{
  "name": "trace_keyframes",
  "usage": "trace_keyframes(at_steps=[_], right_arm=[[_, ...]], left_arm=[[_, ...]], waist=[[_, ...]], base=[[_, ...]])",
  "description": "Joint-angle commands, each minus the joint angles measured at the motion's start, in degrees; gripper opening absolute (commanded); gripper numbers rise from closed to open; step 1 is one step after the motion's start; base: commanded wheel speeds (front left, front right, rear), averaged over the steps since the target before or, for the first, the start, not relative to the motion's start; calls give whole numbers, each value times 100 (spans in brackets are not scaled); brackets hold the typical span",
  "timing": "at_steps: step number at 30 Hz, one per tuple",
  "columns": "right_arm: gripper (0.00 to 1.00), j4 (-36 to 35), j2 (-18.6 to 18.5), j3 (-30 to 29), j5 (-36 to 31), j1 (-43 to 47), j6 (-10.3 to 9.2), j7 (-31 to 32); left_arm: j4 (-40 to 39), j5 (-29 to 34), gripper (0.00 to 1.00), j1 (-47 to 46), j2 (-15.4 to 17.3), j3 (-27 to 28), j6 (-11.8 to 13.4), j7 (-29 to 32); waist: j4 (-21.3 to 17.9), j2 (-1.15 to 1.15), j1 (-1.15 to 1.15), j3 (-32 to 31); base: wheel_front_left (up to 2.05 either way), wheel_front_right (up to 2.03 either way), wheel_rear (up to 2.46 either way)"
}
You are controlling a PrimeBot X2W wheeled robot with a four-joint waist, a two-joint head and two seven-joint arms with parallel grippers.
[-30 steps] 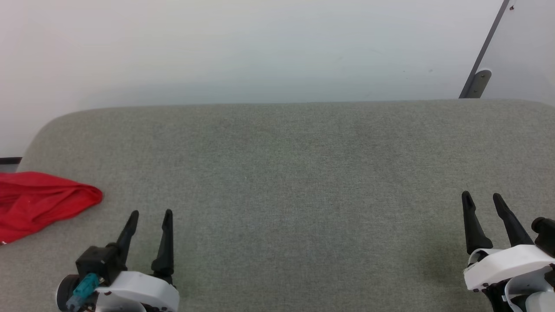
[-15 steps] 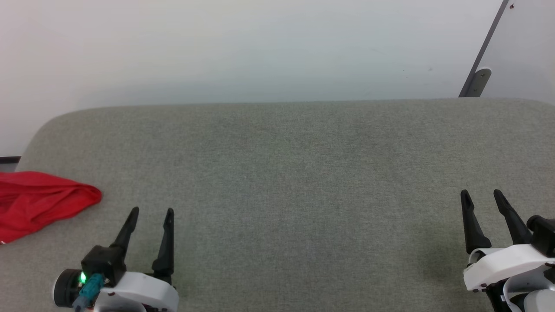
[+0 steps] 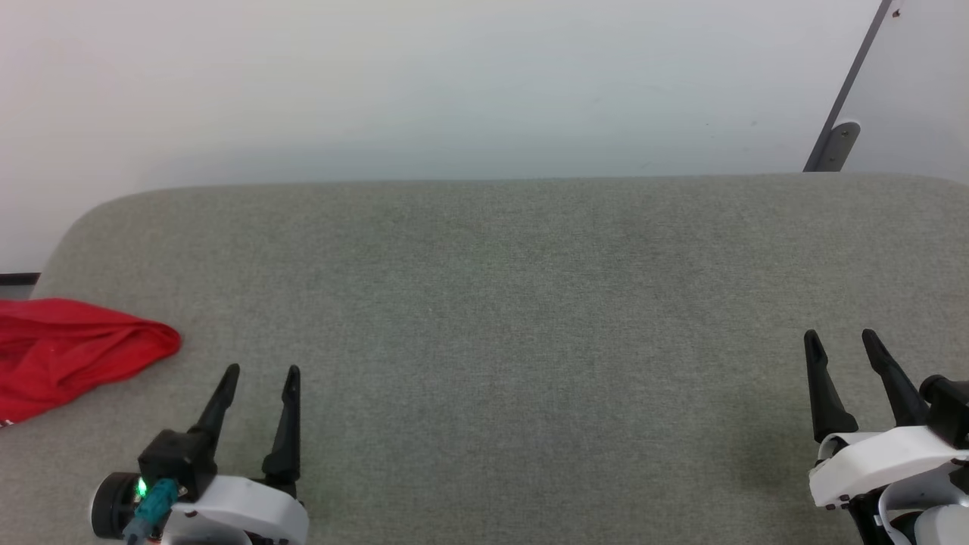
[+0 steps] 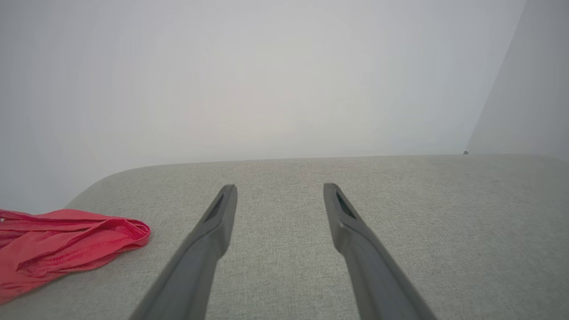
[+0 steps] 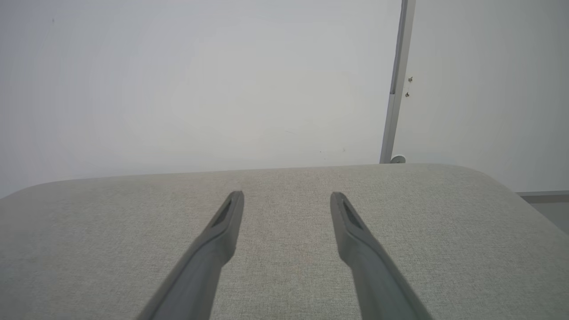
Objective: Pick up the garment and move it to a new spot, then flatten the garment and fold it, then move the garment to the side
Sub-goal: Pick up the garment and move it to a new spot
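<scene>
The garment (image 3: 64, 352) is a crumpled heap of red cloth at the far left edge of the grey cushioned surface (image 3: 500, 303), partly cut off by the head view's left side. In the left wrist view the garment (image 4: 58, 244) lies to the left of the fingers. My left gripper (image 3: 261, 371) hovers open a short way right of the garment, apart from it, with nothing between its fingers. My right gripper (image 3: 840, 337) stands open and empty at the far right. Both wrist views show spread fingers over bare fabric: left gripper (image 4: 280, 186), right gripper (image 5: 286, 194).
A pale wall rises behind the cushion's far edge. A dark slanted bar with a metal bracket (image 3: 833, 147) stands at the back right. The cushion's left corner (image 3: 83, 219) is rounded, close to the garment.
</scene>
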Motion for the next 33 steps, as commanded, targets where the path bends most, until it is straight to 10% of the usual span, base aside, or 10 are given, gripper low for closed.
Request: trace_keyframes(at_steps=[1, 33], right_arm=[[100, -22, -14, 13, -2, -41, -6, 1], [100, -27, -125, 890, 231, -236, -6, 124]], left_arm=[[9, -43, 100, -45, -14, 20, -28, -3], [-117, -321, 100, 136, -192, 638, 321, 16]], waist=[[14, 0, 0, -11], [2044, 0, 0, -293]], base=[[0, 0, 0], [0, 0, 0]])
